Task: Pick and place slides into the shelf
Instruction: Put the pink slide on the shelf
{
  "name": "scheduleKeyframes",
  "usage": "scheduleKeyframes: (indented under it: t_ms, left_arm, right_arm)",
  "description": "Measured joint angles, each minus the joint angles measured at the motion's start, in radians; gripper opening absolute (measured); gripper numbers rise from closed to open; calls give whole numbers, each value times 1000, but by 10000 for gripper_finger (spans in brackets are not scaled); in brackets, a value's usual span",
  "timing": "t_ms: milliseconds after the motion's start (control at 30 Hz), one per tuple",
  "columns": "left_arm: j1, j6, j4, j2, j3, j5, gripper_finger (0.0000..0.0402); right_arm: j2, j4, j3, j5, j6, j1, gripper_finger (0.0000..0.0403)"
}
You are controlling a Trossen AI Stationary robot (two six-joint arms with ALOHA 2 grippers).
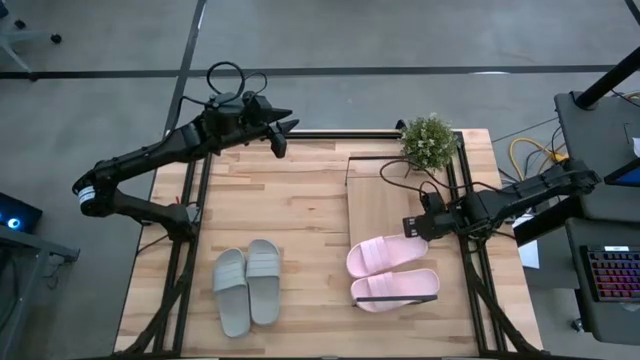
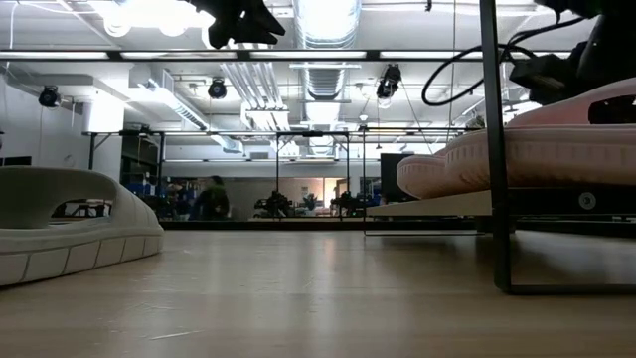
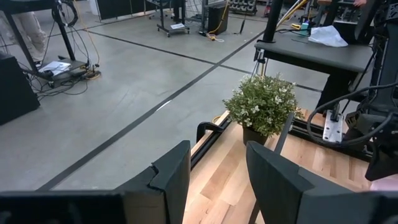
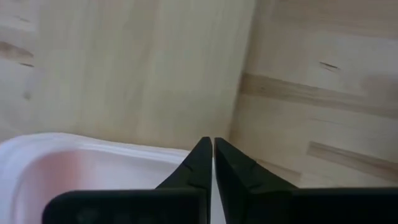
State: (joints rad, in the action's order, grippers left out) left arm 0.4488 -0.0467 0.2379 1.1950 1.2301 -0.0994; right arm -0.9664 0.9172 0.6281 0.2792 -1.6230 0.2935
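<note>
Two pale pink slides (image 1: pixel 385 255) (image 1: pixel 395 290) lie side by side, soles down, on the light-wood shelf (image 1: pixel 385 190) at the table's right. In the low view they sit raised on the shelf (image 2: pixel 537 149). Two grey-green slides (image 1: pixel 247 285) lie together on the tabletop at the near left (image 2: pixel 70 224). My right gripper (image 1: pixel 412 228) is shut and points steeply down at the right end of the far pink slide (image 4: pixel 62 174). My left gripper (image 1: pixel 285 135) hangs open, high over the table's far edge (image 3: pixel 217 152), and holds nothing. My right gripper's shut fingertips (image 4: pixel 202 152) stand over the rim at the far pink slide's right end (image 4: pixel 143 151), coming from above. Nothing shows between the fingers. I cannot tell whether they touch the rim.
A small potted plant (image 1: pixel 428 140) stands at the shelf's far right corner (image 3: pixel 261 106). Black frame rails run along both sides of the table (image 1: pixel 190 250) (image 1: pixel 470 270), and a black post (image 2: pixel 492 149) rises in the low view. Bare planks lie between the two pairs.
</note>
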Motion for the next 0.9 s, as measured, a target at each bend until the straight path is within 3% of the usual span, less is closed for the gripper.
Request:
scheduleKeyframes:
  t_ms: [900]
  left_arm:
    - [1, 2, 0, 0, 0, -3, 141]
  right_arm:
    - [3, -18, -15, -174, 18, 8, 8]
